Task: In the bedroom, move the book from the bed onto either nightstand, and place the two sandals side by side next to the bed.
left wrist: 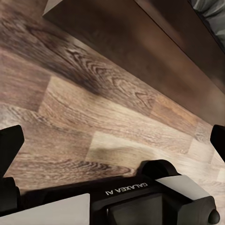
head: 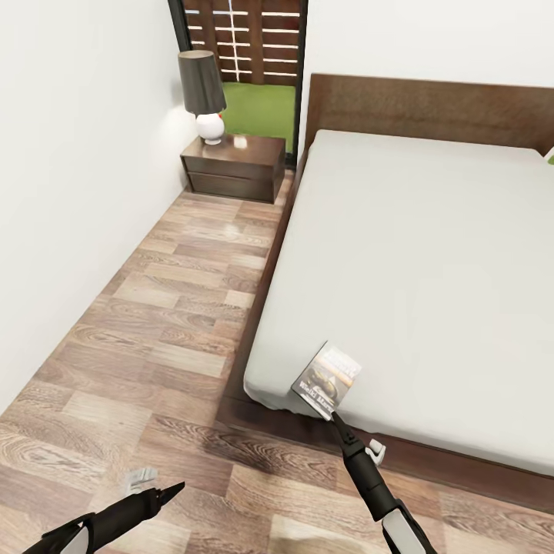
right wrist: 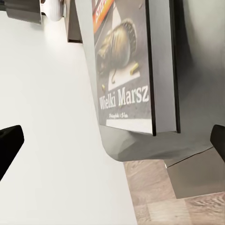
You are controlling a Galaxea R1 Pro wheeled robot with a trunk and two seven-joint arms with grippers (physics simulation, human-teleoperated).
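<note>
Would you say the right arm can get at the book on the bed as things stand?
Probably yes. The book lies at the mattress corner nearest the robot, and the right gripper, open, sits right at its near edge with nothing between them.

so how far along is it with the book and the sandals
Nothing looks finished yet. The book lies at the mattress corner of the bed, not on the nightstand by the window. In hand: the right gripper is at the book's near edge, fingers apart in the right wrist view, not yet gripping. The left gripper hangs open over the floor. Left: carrying the book over, then both sandals.
</note>
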